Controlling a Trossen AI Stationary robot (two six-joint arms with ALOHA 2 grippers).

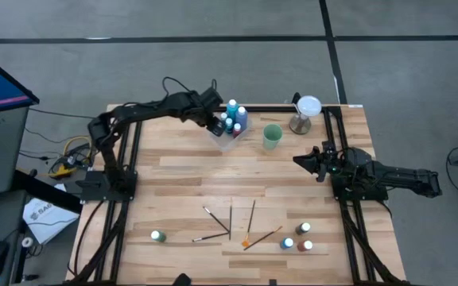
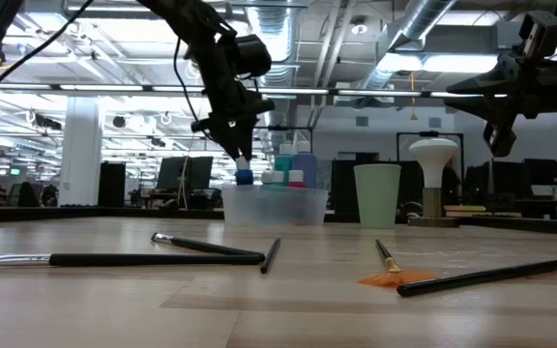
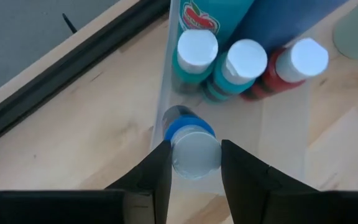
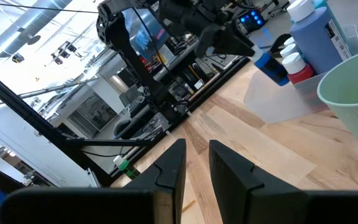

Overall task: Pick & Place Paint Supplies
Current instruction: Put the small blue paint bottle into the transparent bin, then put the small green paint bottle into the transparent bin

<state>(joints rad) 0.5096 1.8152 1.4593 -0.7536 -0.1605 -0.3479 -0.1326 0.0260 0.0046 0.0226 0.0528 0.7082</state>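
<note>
A clear plastic tray (image 1: pixel 230 143) stands at the table's far middle. In it are three teal bottles (image 3: pixel 196 53), a red one (image 3: pixel 297 62) and a taller blue one (image 4: pixel 316 37). My left gripper (image 3: pixel 196 144) hangs over the tray's left end, shut on a small blue white-capped bottle (image 2: pixel 244 177). Several paintbrushes (image 1: pixel 230 222) lie flat near the table's near edge. Loose bottles stand there too, one green (image 1: pixel 158 236) and three at the right (image 1: pixel 296 240). My right gripper (image 4: pixel 197 152) waits above the table's right side, its fingers a narrow gap apart. My left gripper pinches the blue bottle by its white cap (image 3: pixel 196 155), one finger on either side. The fingers (image 2: pixel 236 145) come from above, slanting down. The bottle hangs tilted below them at the tray's left wall (image 3: pixel 160 118). Whether its base touches the tray, I cannot tell.
A pale green cup (image 1: pixel 272 136) stands just right of the tray, and a white-topped stand (image 1: pixel 307 111) sits at the far right corner. Bare wood lies between the tray and the brushes. Black frame rails run along the table's left and right sides.
</note>
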